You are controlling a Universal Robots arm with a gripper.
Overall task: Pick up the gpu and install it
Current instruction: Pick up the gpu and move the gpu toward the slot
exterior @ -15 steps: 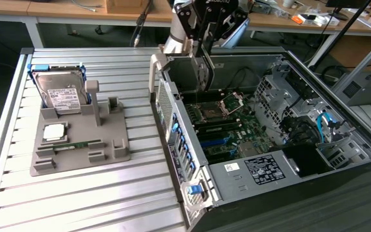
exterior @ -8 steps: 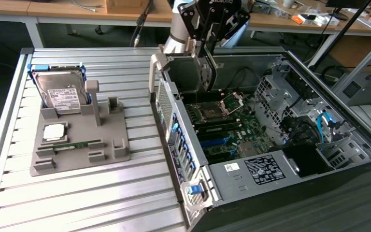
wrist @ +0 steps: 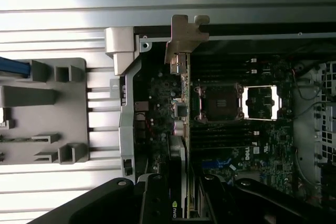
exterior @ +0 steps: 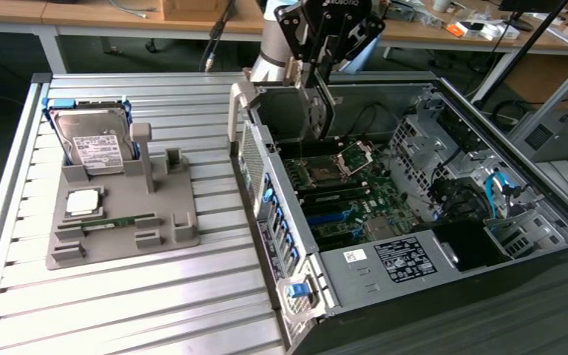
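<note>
The gpu hangs on edge from my gripper, above the back part of the open computer case and over the motherboard. In the wrist view the gpu is seen edge-on, its pale metal bracket at the case's rear wall, the card running over the board beside the CPU socket. My gripper is shut on the card's near end, with a dark finger on each side. I cannot tell whether the card touches the board.
A grey parts holder on the slatted metal table carries a hard drive, a processor chip and a memory stick. Drive cages and cables crowd the case at the exterior view's right.
</note>
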